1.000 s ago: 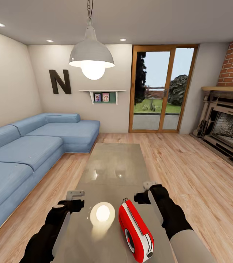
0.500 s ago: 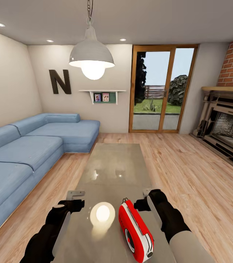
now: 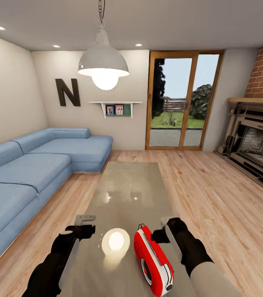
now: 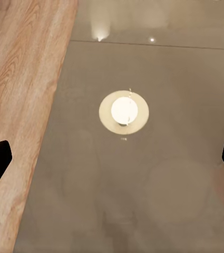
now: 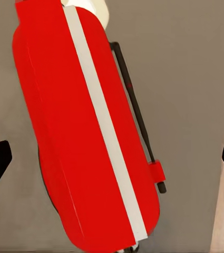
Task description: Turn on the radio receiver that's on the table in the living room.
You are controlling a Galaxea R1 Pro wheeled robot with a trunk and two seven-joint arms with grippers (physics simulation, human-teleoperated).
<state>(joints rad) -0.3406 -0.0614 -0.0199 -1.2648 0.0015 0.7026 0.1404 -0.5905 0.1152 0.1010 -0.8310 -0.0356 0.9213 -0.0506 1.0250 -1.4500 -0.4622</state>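
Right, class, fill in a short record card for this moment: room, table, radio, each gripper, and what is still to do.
room: living room with blue sofa, brick fireplace, pendant lamp
table: low table, glossy grey top, lamp reflected in it
radio: red radio receiver standing on the near end of the table, wire handle along its side
left gripper: open over bare tabletop, left of the radio
right gripper: open, above the radio, not gripping it
still to do: radio not yet touched; likely next, lower the right gripper onto it
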